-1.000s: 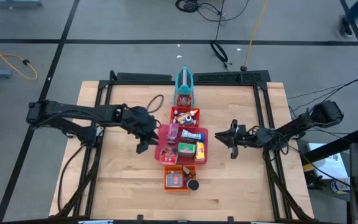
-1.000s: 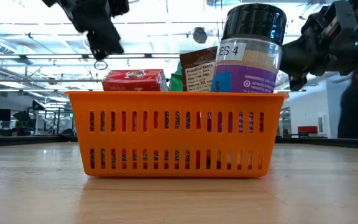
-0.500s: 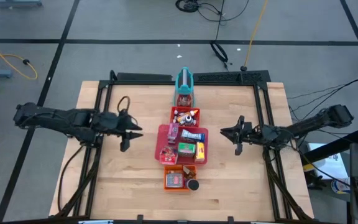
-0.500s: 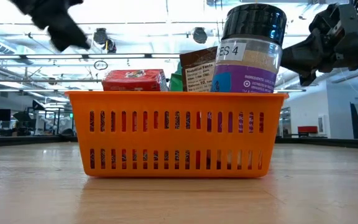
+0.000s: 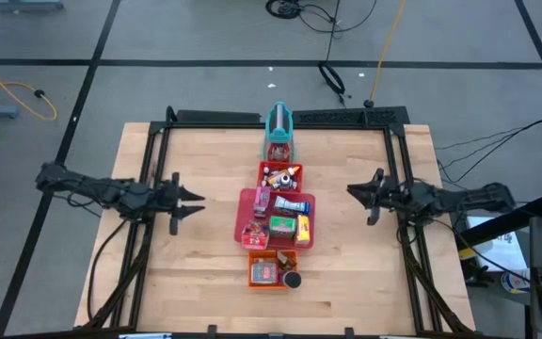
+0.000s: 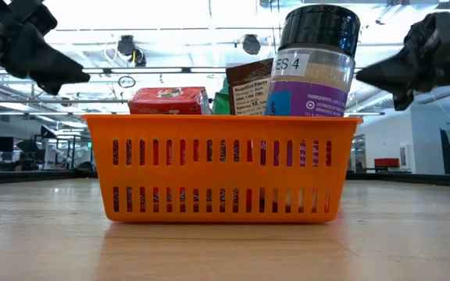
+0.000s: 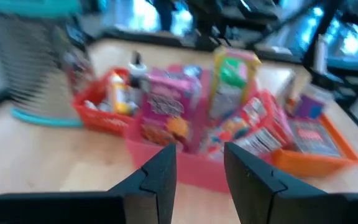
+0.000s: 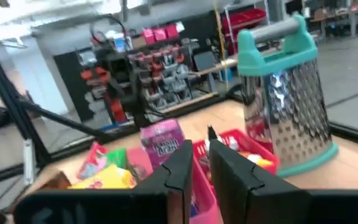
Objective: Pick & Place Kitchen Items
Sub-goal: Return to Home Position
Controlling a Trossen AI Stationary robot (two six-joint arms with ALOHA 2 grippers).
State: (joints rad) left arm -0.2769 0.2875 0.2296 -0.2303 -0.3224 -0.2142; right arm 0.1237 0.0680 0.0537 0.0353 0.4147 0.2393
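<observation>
Both arms have pulled back from the bins toward home. Left end effector [image 5: 199,201] is empty, fingers spread. Right end effector [image 5: 354,193] is empty, fingers narrowly parted. Items [image 5: 280,224] sit sorted in bins [image 5: 312,221] mid-surface, so nothing needs holding.

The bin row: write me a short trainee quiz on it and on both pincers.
1. True or false: the left pincer or the right pincer grips a box.
2. Missing word: the teal grater stands right beside the small ___ bin.
3. The pink bin sits: A at the grater's end of the row; B in the middle of the row; C at the end farthest from the grater.
Key: 1 false, both are empty; 2 red, the small red bin; 3 B.
</observation>
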